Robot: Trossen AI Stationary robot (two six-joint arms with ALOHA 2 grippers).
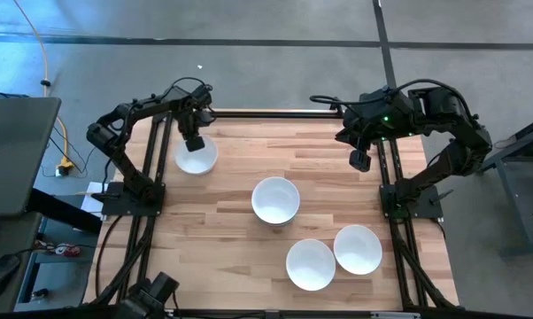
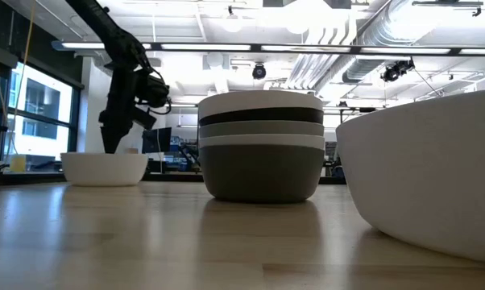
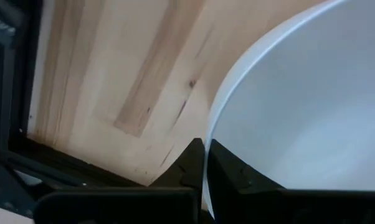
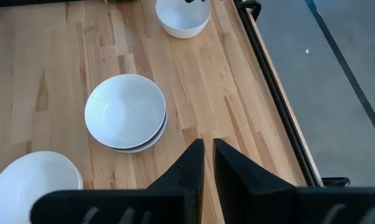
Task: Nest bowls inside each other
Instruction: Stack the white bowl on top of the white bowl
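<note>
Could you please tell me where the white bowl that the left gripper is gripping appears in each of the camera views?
High view: white bowl at the table's far left, under the left gripper.
Low view: at left, the arm coming down onto it.
Left wrist view: fills the right side, rim pinched between the fingers.
Right wrist view: top centre.
Shared landmark: the central stack of bowls.

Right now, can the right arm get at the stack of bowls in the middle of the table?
Probably yes: the right gripper hangs shut over the table's far right edge, with only bare wood between it and the stack.
</note>
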